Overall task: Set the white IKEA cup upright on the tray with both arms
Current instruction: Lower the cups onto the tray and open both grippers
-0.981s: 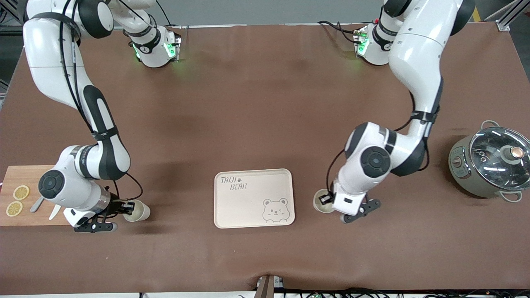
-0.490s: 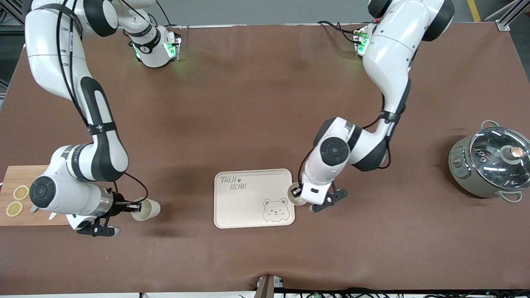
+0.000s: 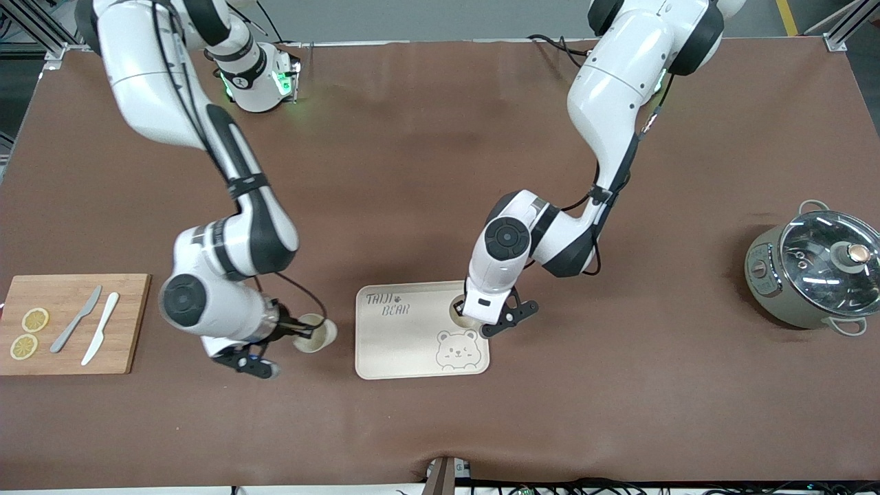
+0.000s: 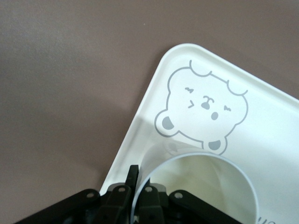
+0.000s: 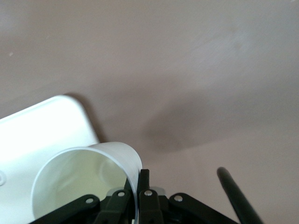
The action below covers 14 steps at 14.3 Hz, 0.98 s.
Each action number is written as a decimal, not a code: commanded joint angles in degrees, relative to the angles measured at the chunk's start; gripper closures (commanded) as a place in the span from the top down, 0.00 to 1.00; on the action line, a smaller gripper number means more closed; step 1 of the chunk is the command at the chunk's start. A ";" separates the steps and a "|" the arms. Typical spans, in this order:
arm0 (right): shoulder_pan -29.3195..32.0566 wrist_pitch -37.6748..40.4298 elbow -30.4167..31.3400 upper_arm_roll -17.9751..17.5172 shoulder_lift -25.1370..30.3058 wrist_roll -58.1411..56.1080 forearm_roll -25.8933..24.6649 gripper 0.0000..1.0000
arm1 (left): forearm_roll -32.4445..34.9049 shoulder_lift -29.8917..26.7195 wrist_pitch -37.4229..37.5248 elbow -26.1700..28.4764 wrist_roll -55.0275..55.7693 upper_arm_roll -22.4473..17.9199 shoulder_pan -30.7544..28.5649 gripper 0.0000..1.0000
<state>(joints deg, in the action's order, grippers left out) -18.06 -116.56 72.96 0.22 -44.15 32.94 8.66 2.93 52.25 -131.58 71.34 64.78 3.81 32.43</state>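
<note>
The cream-white tray (image 3: 405,344) with "TAIJI BEAR" and a bear face lies near the front camera, mid-table. My left gripper (image 3: 462,311) is shut on the wall of a white cup (image 3: 459,307), held upright and mouth up over the tray's edge toward the left arm's end. In the left wrist view the gripper (image 4: 140,184) pinches the cup (image 4: 201,186) above the bear print on the tray (image 4: 261,135). My right gripper (image 3: 300,330) is shut on a second white cup (image 3: 317,335) over the table beside the tray. The right wrist view shows this gripper (image 5: 136,184), its cup (image 5: 84,182) and a tray corner (image 5: 42,130).
A wooden cutting board (image 3: 69,323) with two lemon slices (image 3: 29,333) and two knives (image 3: 89,328) lies toward the right arm's end. A lidded grey-green pot (image 3: 815,271) stands toward the left arm's end.
Both arms carried their cups toward the tray. The left gripper's cup went from beside the tray to over its edge. The right gripper's cup moved away from the cutting board, uncovering the knives.
</note>
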 commanded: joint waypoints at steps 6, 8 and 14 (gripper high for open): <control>-8.74 -6.91 -0.80 0.66 -1.29 16.01 -4.52 0.00 | 0.67 2.06 -1.84 -1.21 1.14 -1.00 1.06 0.19; -9.18 -8.33 -0.71 0.66 -2.16 17.68 -5.23 0.00 | 0.76 1.71 -1.93 -1.21 0.97 -1.00 0.71 0.41; -11.64 -12.47 -0.53 0.66 -4.80 21.28 -9.87 0.00 | 1.29 -1.62 -1.67 -0.94 1.05 -1.09 0.01 0.71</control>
<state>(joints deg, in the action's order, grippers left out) -28.81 -128.64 72.78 0.36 -48.29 51.38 1.81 2.93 52.77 -133.49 69.66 65.10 2.99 32.61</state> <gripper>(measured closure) 0.956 0.317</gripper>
